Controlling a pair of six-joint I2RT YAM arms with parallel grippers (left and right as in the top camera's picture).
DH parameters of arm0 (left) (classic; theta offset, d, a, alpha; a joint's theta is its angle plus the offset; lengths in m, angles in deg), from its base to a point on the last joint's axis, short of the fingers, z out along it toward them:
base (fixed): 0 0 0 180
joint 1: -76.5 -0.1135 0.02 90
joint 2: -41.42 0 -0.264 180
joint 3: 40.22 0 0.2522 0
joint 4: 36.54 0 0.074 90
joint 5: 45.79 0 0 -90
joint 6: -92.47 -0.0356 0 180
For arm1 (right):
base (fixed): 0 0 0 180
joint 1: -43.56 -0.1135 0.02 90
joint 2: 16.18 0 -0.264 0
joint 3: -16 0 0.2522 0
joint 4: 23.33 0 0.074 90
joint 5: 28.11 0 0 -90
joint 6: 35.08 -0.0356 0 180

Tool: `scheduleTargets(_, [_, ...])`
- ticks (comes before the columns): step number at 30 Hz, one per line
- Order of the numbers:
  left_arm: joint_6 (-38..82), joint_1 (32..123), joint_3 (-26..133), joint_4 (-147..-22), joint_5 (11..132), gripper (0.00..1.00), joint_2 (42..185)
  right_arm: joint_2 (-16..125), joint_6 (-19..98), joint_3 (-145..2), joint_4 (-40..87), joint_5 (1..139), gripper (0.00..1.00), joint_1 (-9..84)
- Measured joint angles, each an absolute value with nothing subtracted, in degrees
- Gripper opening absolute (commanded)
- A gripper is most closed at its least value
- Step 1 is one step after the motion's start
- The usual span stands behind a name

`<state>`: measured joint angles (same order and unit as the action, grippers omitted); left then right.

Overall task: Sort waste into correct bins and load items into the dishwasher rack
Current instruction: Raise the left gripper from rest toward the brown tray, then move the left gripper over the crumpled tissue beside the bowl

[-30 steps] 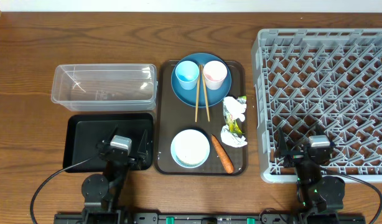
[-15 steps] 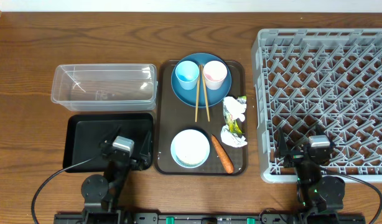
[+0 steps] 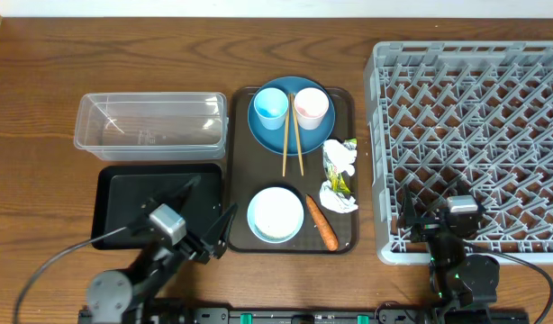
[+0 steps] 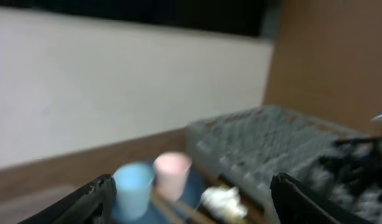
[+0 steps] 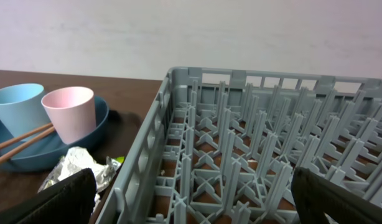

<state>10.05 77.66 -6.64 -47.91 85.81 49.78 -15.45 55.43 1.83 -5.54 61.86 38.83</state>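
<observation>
On the blue plate [image 3: 318,135] stand a light-blue cup [image 3: 270,106] and a pink cup [image 3: 311,107], with chopsticks [image 3: 291,137] lying across it. A white bowl [image 3: 276,214], a carrot [image 3: 321,222], white tissue [image 3: 340,157] and a yellow-green wrapper [image 3: 339,181] lie below. I cannot make out any rice. My left gripper [image 3: 217,194] [image 4: 191,199] is open and empty over the black tray's [image 3: 123,193] right edge; its view is blurred. My right gripper [image 3: 439,200] [image 5: 197,199] is open and empty over the grey rack's [image 3: 475,117] front-left corner.
The plate, bowl and waste sit on a dark-brown serving tray [image 3: 240,171]. The clear tub [image 3: 150,97] stands behind the black tray. The rack [image 5: 265,143] fills the right side, with the cups [image 5: 69,112] to its left.
My left arm has swung right and turned its open gripper toward the brown tray, blurring its view. The right arm has not moved.
</observation>
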Motion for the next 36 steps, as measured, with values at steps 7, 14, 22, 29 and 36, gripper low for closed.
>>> scheduleTargets(7, [11.73, 77.66, 14.95, -63.47, 92.26, 0.82, 67.99, -15.43, 55.43, 1.83, -5.54, 61.88, 0.99, 38.83])
scheduleTargets(14, [13.02, 79.26, 32.02, -81.92, 95.63, 0.98, 86.98, -15.45, 55.45, 1.83, -5.54, 61.88, 0.99, 38.83])
scheduleTargets(22, [13.22, 84.22, 33.48, -82.88, 96.72, 0.98, 96.01, -15.45, 55.45, 1.83, -5.52, 61.86, 0.99, 38.83])
scheduleTargets(29, [18.00, 87.59, 33.48, -83.60, 94.55, 0.98, 100.05, -15.45, 55.45, 1.83, -5.52, 61.86, 0.99, 38.83])
scheduleTargets(36, [26.29, 100.46, 33.48, -83.36, 77.75, 0.99, 100.60, -15.43, 55.45, 1.83, -5.52, 61.86, 0.99, 38.83])
